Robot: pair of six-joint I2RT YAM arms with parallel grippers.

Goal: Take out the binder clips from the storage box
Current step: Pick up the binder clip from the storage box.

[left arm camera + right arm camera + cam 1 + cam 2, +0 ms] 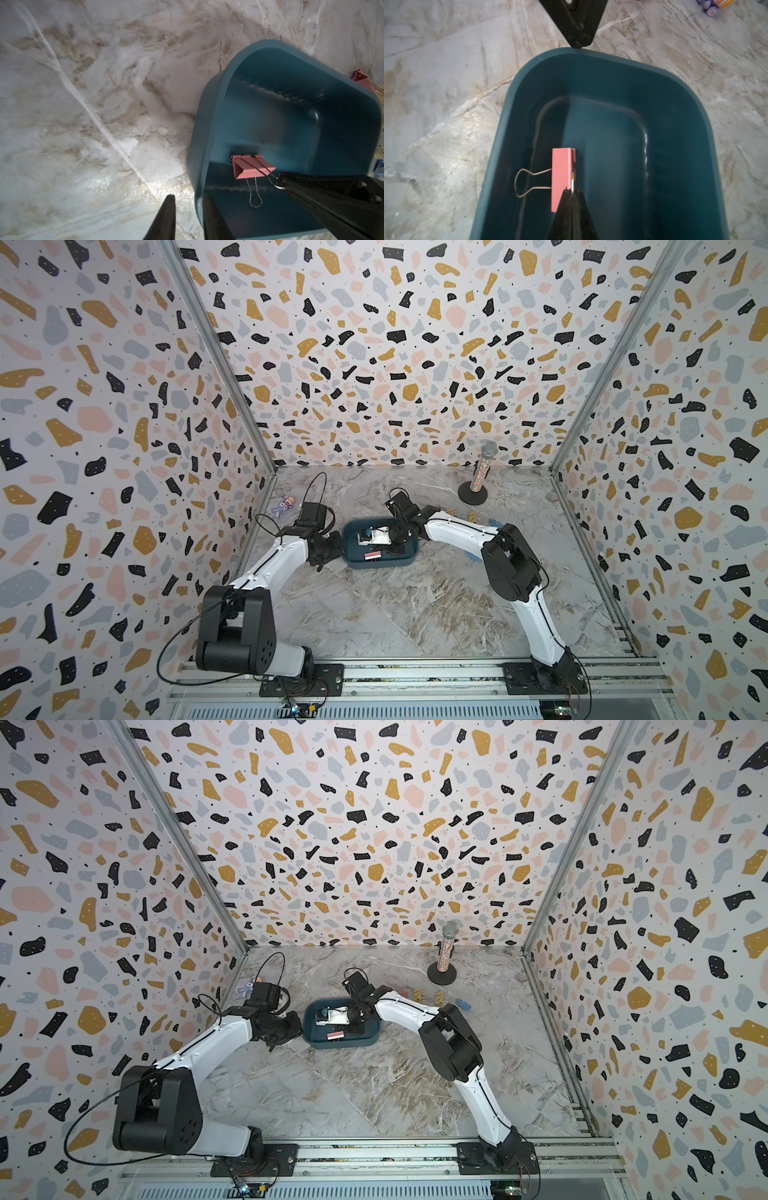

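Observation:
The teal storage box (409, 558) sits mid-table in both top views. Inside it a pink binder clip (560, 176) lies near one long wall, also visible as a binder clip (252, 169) in the left wrist view. My right gripper (572, 190) reaches into the box and is shut on one of the clip's wire handles; the other handle lies flat. My left gripper (189, 199) straddles the box wall at the left end, one finger inside and one outside, part open. More binder clips (417, 993) lie on the table behind the right arm.
A glittery microphone on a round black stand (482, 477) is at the back right. A small purple toy figure (284, 506) lies at the back left by the wall. Loose yellow, blue and pink clips (462, 1004) are scattered right of the box.

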